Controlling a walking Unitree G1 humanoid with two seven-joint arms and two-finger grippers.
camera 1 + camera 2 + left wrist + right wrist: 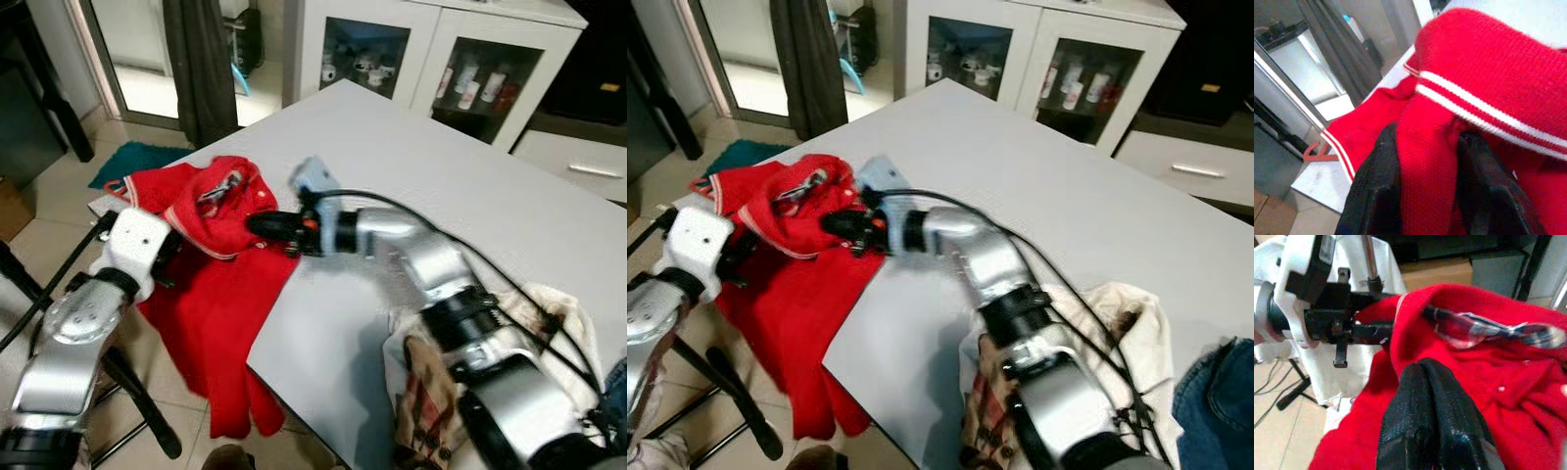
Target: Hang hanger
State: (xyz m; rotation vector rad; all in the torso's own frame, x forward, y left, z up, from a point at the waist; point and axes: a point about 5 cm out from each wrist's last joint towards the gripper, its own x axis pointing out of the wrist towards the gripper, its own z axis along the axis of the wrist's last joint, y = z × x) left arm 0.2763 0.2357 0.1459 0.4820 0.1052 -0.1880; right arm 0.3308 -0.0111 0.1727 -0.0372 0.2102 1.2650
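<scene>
Red sweater [211, 294] with hanger [220, 188] poking out of the collar, draped over the white surface [431, 186] corner, left end effector [1427, 191] clamped on a fold, right end effector [257, 225] pinched together at the collar.

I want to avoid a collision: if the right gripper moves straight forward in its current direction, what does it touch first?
The right gripper is already at the red sweater. Beyond it lies the left gripper, likely next, though depth is unclear.
</scene>
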